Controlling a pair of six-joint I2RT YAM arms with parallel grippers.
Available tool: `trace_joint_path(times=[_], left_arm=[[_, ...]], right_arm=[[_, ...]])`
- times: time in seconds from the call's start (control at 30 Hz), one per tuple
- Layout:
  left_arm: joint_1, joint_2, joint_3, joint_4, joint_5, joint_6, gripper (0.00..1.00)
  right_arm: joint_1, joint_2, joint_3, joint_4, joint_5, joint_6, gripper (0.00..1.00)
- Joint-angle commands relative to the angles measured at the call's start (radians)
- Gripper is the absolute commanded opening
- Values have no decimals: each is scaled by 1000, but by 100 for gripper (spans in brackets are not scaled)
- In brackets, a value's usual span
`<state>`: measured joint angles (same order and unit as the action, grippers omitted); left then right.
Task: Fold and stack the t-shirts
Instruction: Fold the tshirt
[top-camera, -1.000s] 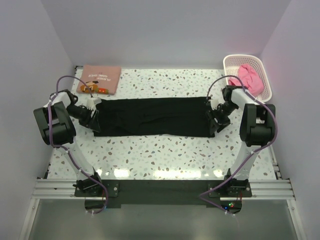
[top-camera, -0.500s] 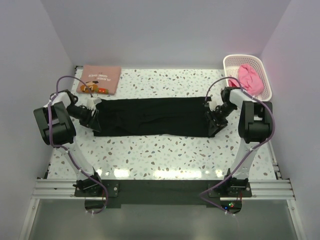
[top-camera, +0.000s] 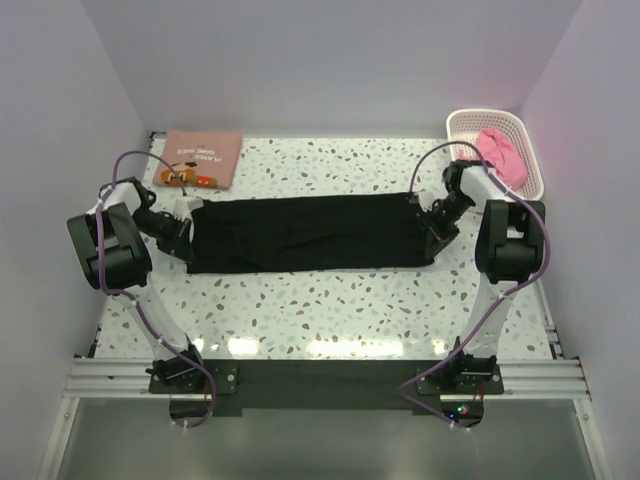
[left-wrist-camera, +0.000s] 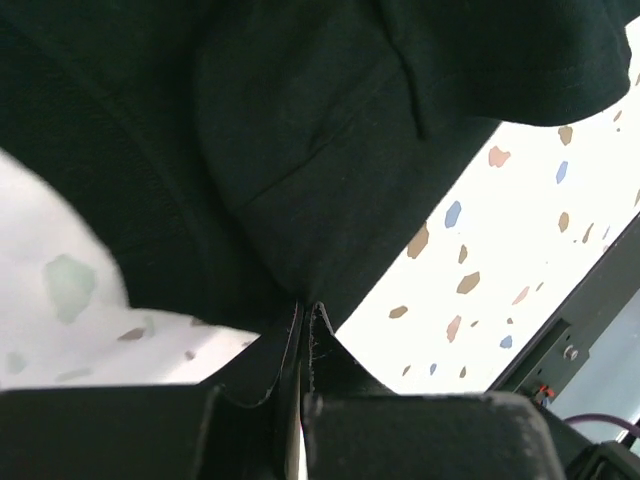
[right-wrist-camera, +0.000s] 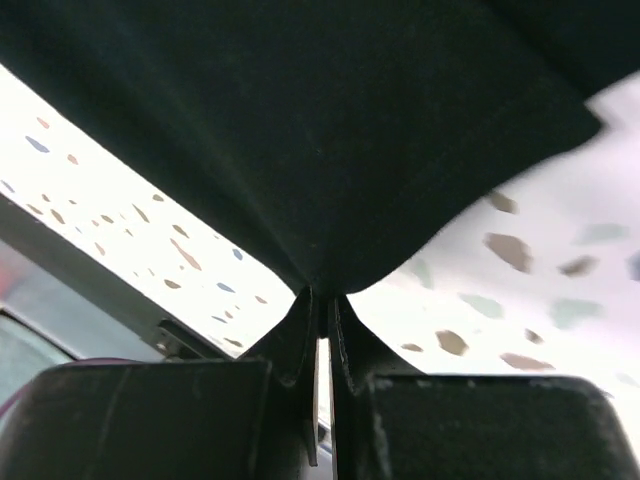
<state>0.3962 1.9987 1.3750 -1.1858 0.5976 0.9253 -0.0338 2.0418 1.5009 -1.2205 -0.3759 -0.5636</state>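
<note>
The black t-shirt (top-camera: 305, 232) lies stretched out as a long band across the table. My left gripper (top-camera: 186, 232) is shut on its left edge; the left wrist view shows black cloth (left-wrist-camera: 300, 180) pinched between the closed fingers. My right gripper (top-camera: 432, 225) is shut on the right edge, with the cloth (right-wrist-camera: 320, 150) drawn into the fingers. The folded salmon-pink t-shirt (top-camera: 200, 158) with a brown print sits at the back left. A bright pink t-shirt (top-camera: 500, 155) lies crumpled in the basket.
The white lattice basket (top-camera: 468, 123) stands at the back right corner. Purple cables loop off both arms. The speckled tabletop (top-camera: 320, 310) runs in front of the black shirt to a dark rail at the near edge.
Both grippers went from open to shut on the ends of the black t-shirt. The right gripper moved slightly back and up along the shirt's right edge.
</note>
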Motion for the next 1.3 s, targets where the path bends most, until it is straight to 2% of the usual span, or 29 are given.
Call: trace_joint_path(times=[0.0,0.17,0.4,0.43,0.47,0.5,0.53,0.63,0.73,0.97,1.03,1.27], left_arm=[[1,11,91,-49,-76,40,0],[3,26,134,-72,-165,61,0],[-8,19,35,-8,-171,35,0],[-8,14,24,1,-159,33,10],[-7,-3,16,2,-142,35,20],[-5,-17,18,-6,-119,56,29],[-2,-37,28,-20,-52,78,39],[-7,-135,45,-77,73,182,55],[-54,-245,17,-64,120,266,61],[-338,-524,-235,227,88,418,77],[-429,-540,-287,285,39,458,79],[-583,-494,-330,400,-82,504,81]], right_arm=[[-2,1,111,-98,100,-80,0],[2,28,128,-139,173,-111,0],[55,-6,-37,-41,138,-61,0],[58,-6,-39,-34,138,-55,0],[60,-5,-34,-34,134,-48,8],[60,0,-10,-56,131,-51,19],[58,-2,4,-71,127,-56,35],[57,-38,61,-108,105,-76,48],[57,-66,120,-142,50,-94,48],[69,-45,196,-102,-15,-93,45],[75,-22,217,-90,-14,-87,43],[87,49,231,-10,23,-44,38]])
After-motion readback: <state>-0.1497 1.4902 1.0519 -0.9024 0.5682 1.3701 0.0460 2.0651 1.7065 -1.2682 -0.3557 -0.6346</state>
